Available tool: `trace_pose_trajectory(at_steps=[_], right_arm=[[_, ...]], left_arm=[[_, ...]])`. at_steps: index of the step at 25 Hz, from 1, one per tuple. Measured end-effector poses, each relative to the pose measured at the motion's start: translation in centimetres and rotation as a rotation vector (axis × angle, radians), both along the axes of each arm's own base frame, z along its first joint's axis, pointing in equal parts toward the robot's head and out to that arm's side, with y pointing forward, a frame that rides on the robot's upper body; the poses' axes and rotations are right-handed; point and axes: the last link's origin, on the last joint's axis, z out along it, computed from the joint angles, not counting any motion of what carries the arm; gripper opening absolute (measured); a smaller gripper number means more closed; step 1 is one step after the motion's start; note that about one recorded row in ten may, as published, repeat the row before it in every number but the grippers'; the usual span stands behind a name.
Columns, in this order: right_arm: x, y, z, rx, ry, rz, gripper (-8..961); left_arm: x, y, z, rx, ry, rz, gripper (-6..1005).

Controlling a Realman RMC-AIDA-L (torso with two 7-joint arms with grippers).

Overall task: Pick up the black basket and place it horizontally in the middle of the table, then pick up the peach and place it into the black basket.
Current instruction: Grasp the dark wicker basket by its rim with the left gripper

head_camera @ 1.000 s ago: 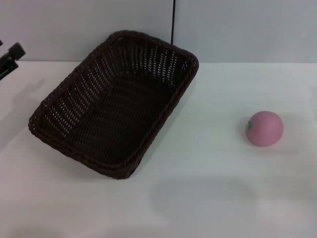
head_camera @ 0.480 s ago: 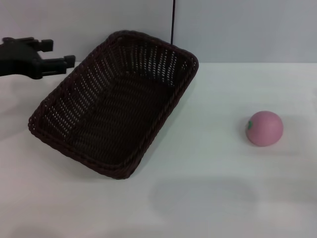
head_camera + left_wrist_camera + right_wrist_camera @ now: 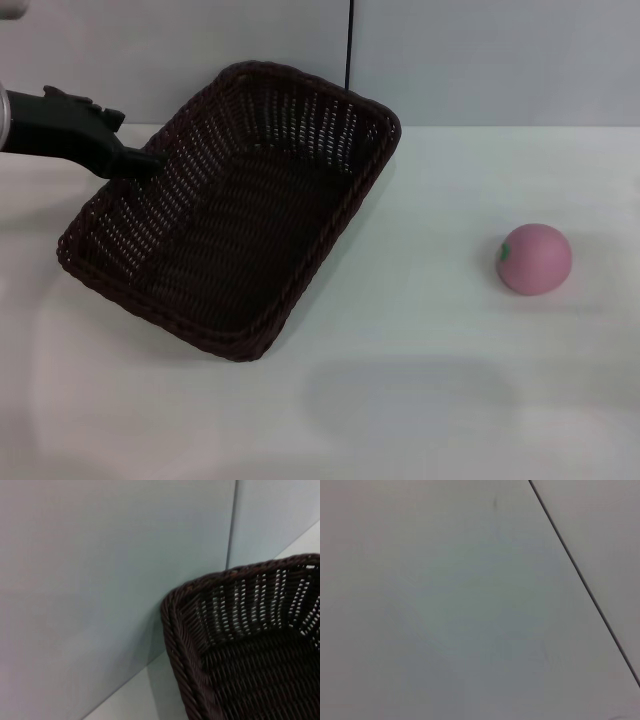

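The black basket (image 3: 240, 230) lies at an angle on the left half of the white table (image 3: 420, 400), one short end toward the back wall. Its braided rim and a corner fill part of the left wrist view (image 3: 240, 645). The basket is empty. My left gripper (image 3: 140, 138) comes in from the left edge of the head view, open, with its lower fingertip at the basket's left rim. The pink peach (image 3: 534, 259) sits alone on the table at the right, well apart from the basket. My right gripper is out of view.
A grey wall (image 3: 480, 60) with a dark vertical seam (image 3: 349, 45) runs along the table's back edge, close behind the basket's far end. The right wrist view holds only plain grey wall (image 3: 445, 605) and a seam.
My left gripper has moved in from the left edge, to the right and down, and now reaches the basket's left rim. The basket and peach have not moved.
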Motion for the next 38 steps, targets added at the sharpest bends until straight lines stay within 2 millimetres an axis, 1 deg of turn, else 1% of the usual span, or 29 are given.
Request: trace_pose_trajectory(at_steps=[7, 18, 20, 26, 30, 38], right_arm=[[-0.2, 0.2, 0.0, -0.003, 0.002, 0.011, 619], [0.0, -0.1, 0.0, 0.001, 0.003, 0.003, 618], [0.0, -0.1, 0.0, -0.002, 0.003, 0.004, 618], [0.0, -0.1, 0.0, -0.001, 0.003, 0.003, 618], [0.0, -0.1, 0.0, 0.002, 0.004, 0.001, 618], [0.1, -0.1, 0.0, 0.001, 0.004, -0.003, 617]], left_arm=[[0.3, 0.6, -0.4, 0.012, 0.036, 0.017, 695], [0.3, 0.9, -1.9, -0.015, 0.121, 0.055, 665], [0.5, 0.7, -2.7, -0.036, 0.146, 0.051, 659], [0.3, 0.8, -3.5, -0.059, 0.192, 0.064, 643], [0.7, 0.8, -4.3, -0.081, 0.206, 0.058, 632], [1.4, 1.0, -4.6, -0.09, 0.21, 0.042, 610]])
